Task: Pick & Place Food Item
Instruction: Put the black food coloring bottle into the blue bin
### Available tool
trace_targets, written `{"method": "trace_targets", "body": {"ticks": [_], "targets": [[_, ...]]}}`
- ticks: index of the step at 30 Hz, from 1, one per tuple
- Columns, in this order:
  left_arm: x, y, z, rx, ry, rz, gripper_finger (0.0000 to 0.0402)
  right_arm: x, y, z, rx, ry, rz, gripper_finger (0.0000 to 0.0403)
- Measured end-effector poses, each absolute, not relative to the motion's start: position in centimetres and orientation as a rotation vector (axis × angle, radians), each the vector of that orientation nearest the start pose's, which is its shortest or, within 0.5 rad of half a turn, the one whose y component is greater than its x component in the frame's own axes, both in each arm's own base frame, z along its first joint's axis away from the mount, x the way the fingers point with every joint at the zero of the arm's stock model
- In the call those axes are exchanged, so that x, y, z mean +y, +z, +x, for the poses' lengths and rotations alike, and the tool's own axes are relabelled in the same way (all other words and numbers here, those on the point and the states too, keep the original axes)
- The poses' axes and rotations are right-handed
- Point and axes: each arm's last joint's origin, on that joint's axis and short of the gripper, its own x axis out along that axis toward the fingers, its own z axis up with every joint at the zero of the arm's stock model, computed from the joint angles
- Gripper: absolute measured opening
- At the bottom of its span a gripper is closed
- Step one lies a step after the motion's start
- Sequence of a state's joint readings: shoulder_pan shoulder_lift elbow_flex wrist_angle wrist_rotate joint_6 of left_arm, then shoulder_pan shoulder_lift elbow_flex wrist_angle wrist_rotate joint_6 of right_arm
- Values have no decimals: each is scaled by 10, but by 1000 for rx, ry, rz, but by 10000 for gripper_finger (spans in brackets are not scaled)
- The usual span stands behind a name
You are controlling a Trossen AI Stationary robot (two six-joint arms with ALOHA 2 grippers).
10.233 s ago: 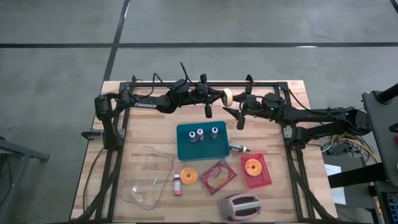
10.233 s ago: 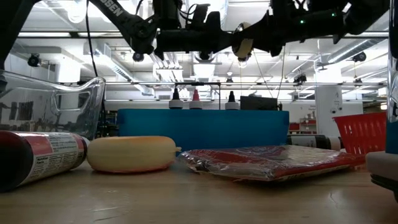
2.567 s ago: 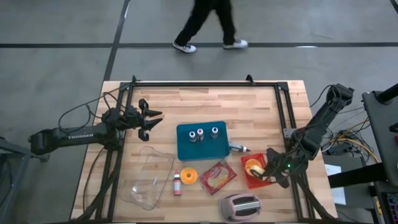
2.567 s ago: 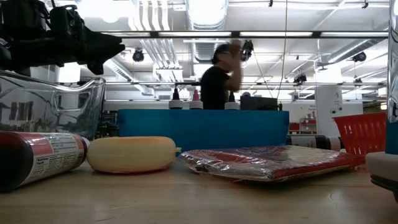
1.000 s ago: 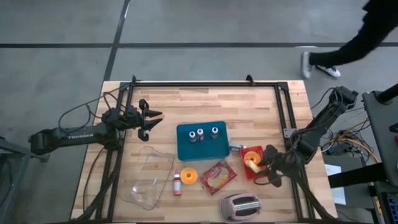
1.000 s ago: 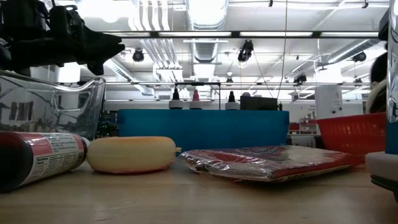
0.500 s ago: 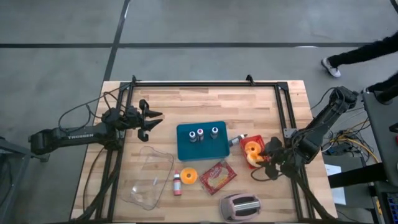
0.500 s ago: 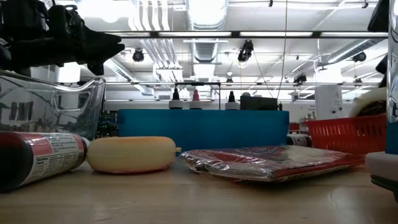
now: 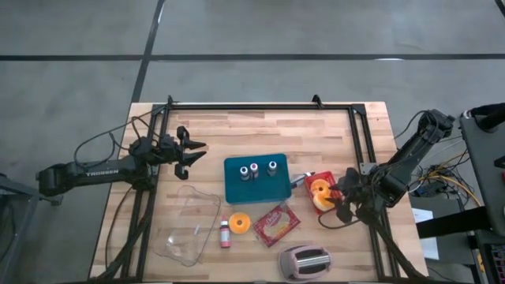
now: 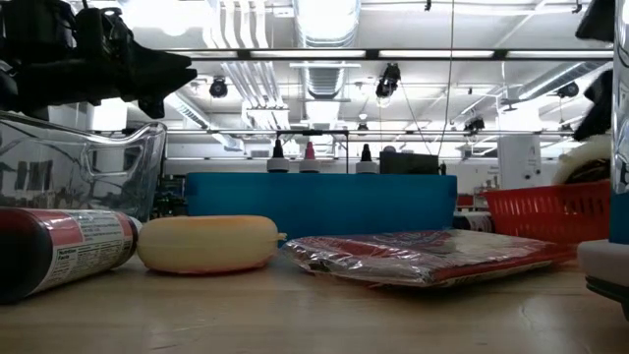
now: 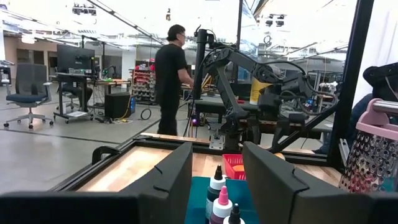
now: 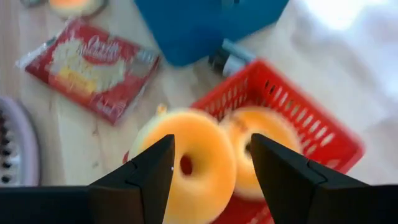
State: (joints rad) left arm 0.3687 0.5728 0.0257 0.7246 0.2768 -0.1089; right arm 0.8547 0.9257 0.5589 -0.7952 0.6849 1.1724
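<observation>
High, low and both wrist views, one moment. My right gripper hangs low at the right side of the table, its fingers spread wide around a yellow doughnut that sits half in, half over the edge of the red basket. I cannot tell from these views whether the pads press the doughnut or only bracket it. A second doughnut lies in the basket, touching the first. The basket stands just right of the teal tray, with a dark marker between them.

Risks, as I judge them:
- The two doughnuts touch, so a lift may drag the second one up or roll it out over the rim.
- The basket looks light; a finger catching its mesh would tip it or shove it against the marker and the tray.
- The doughnut is soft and round; a loose or off-centre hold could let it slip and drop onto the snack packet or the wood.
- Squeezing too hard would deform it.

My left gripper waits over the far left of the table, jaws partly apart and empty, well clear of the work.
</observation>
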Motion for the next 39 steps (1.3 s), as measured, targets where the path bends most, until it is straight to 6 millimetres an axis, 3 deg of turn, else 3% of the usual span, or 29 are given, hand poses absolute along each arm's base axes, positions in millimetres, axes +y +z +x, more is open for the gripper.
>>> {"method": "trace_targets", "body": {"ticks": [10,16,21,33,39], "targets": [[40,187,127,-175,79,-99,147,108,230,126,414,-282,15,206],[40,187,127,-175,78,-109,147,119,262,135,199,-46,-59,206],[41,187,127,-175,85,-102,147,114,279,136,54,178,-83,206],[41,187,127,-172,88,-112,147,65,258,142,37,191,-65,206],[41,186,127,-166,85,-112,147,43,246,138,4,79,-64,206]]}}
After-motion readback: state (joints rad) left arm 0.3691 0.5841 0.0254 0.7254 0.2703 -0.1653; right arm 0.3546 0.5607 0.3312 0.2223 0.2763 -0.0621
